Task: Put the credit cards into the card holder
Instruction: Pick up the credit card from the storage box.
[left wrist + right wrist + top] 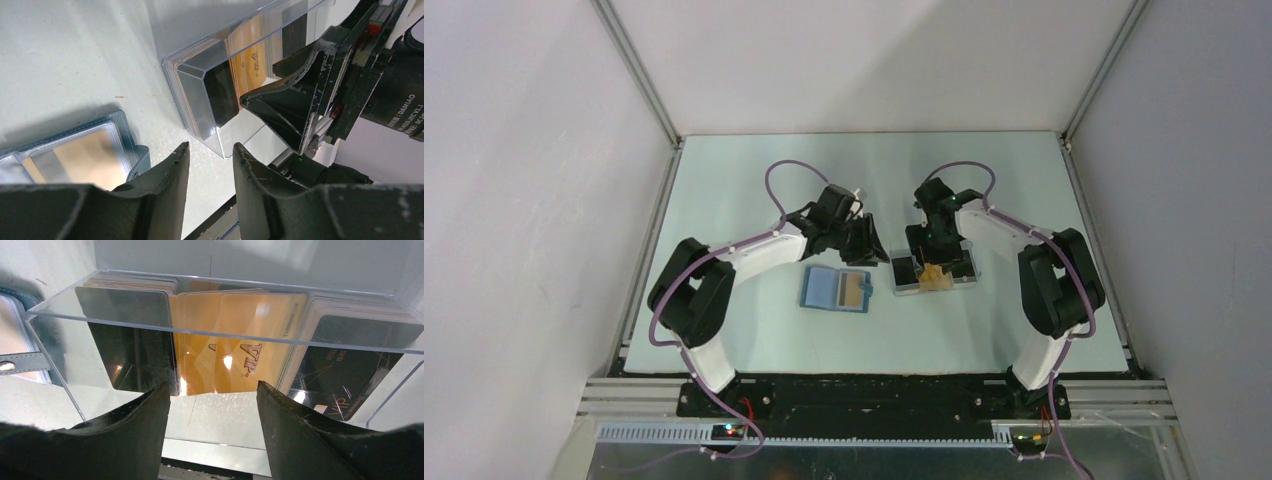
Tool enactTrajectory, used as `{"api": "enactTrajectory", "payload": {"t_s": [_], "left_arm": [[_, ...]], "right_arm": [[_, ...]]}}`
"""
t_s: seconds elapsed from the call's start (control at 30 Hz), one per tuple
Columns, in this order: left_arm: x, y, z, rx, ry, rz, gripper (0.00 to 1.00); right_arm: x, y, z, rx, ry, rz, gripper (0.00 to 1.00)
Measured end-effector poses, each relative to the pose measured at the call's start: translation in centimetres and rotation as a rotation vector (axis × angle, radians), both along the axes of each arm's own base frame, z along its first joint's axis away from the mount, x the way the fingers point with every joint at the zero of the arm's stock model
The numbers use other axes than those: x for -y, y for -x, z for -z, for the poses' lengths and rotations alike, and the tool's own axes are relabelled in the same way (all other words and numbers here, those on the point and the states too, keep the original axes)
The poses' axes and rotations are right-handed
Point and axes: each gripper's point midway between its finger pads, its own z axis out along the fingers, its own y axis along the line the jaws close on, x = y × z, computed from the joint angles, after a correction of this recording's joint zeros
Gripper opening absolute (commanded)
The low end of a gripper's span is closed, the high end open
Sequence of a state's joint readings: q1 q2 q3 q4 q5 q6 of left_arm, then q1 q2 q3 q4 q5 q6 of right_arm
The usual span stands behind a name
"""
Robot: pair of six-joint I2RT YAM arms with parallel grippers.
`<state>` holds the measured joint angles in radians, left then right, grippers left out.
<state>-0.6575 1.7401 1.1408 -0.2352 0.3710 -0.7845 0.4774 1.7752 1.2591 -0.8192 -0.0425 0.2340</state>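
Lies open on counter [754, 200], at 6 o'clock: blue card holder [836, 289], gold card in right pocket. At 3 o'clock of it, clear tray [50, 322], credit cards [240, 360] lying flat inside. Right hand [213, 387] wide, empty, over tray. Left hand [211, 147] narrow, empty, at 1 o'clock of holder.

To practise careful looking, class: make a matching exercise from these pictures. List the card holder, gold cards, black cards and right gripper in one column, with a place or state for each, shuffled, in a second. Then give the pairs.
Column one
1. card holder
2. gold cards
3. black cards
4. right gripper

Column two
A. at both ends of the clear tray
B. lying open on the table, beside the tray
C. open and empty, at the tray
D. in the middle of the tray

Pairs: 1-B, 2-D, 3-A, 4-C
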Motion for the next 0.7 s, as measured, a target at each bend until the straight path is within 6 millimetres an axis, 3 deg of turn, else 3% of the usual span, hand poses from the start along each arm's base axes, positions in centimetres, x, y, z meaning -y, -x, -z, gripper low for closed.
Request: {"api": "enactTrajectory", "payload": {"t_s": [0.1,0.37,0.7], "left_arm": [[0.1,0.1,0.0,0.001,-0.001,0.002,0.42],[0.9,0.4,0.5,0.006,-0.019,0.012,0.41],[2.1,-0.1,3.2,-0.004,-0.087,-0.003,0.33]], "right_arm": [[0.0,-0.1,0.0,-0.008,-0.016,0.008,0.62],[0.1,-0.3,0.0,-0.026,-0.057,0.028,0.62],[0.5,-0.3,1.4,-0.041,0.002,0.022,0.60]]}}
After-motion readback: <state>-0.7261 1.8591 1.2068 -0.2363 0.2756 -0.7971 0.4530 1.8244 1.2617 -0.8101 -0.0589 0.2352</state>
